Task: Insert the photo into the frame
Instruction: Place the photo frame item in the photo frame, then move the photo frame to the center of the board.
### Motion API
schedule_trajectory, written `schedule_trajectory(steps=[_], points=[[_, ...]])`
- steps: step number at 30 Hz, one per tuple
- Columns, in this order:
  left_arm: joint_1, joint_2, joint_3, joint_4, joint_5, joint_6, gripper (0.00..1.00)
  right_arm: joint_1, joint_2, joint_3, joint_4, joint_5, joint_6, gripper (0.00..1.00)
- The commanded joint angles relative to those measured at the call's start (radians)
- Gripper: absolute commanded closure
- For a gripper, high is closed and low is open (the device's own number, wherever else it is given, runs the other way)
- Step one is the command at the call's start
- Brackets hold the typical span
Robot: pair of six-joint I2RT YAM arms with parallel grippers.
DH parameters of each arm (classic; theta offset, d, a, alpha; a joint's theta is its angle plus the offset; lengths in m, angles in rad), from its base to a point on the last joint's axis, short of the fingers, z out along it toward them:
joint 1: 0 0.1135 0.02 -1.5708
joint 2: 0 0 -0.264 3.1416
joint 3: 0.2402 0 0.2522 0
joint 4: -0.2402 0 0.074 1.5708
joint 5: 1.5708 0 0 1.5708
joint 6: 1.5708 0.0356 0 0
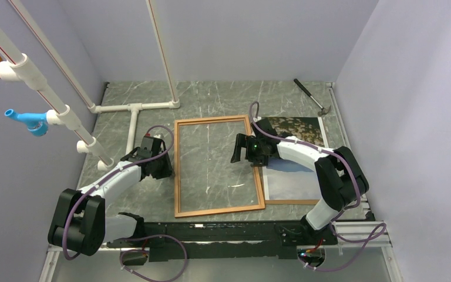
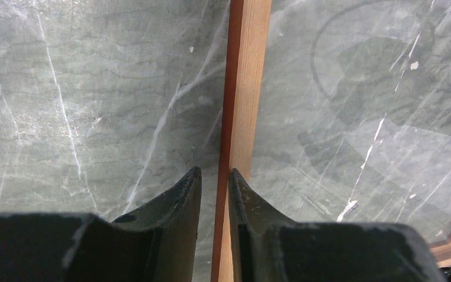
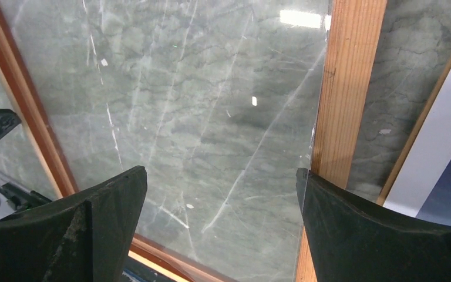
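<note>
Left hand (image 2: 214, 176) pinches the left rail of the frame (image 1: 220, 210), which lies flat on the surface (image 1: 211, 97). Right hand (image 3: 221, 176) hangs wide over its right rail. The photo (image 1: 290, 182) lies just outside. A careless descent could snag that rail and skew the frame.

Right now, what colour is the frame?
The frame is reddish-brown wood, clearest in the left wrist view.

1. Frame (image 2: 243, 88): wood, visible grain, pale face, reddish-brown stained edge.
2. Pane (image 3: 211, 117) in it: clear, glossy, throws reflections.
3. Table (image 2: 94, 88): grey-green marble look, white veins, smooth, low sheen.
4. Left fingers (image 2: 176, 226): black plastic, matt, scuffed edges.
5. Pipes (image 1: 135, 108): white plastic, smooth.
</note>
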Motion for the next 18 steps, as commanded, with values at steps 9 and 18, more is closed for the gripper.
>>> schedule_trajectory(steps=[9, 18], points=[[0.001, 0.054, -0.041, -0.047, -0.064, 0.036, 0.70, 0.058, 0.011, 0.127, -0.201, 0.250, -0.044, 0.00], [0.001, 0.035, -0.037, -0.050, -0.065, 0.035, 0.67, 0.060, -0.024, 0.128, -0.244, 0.341, -0.049, 0.00]])
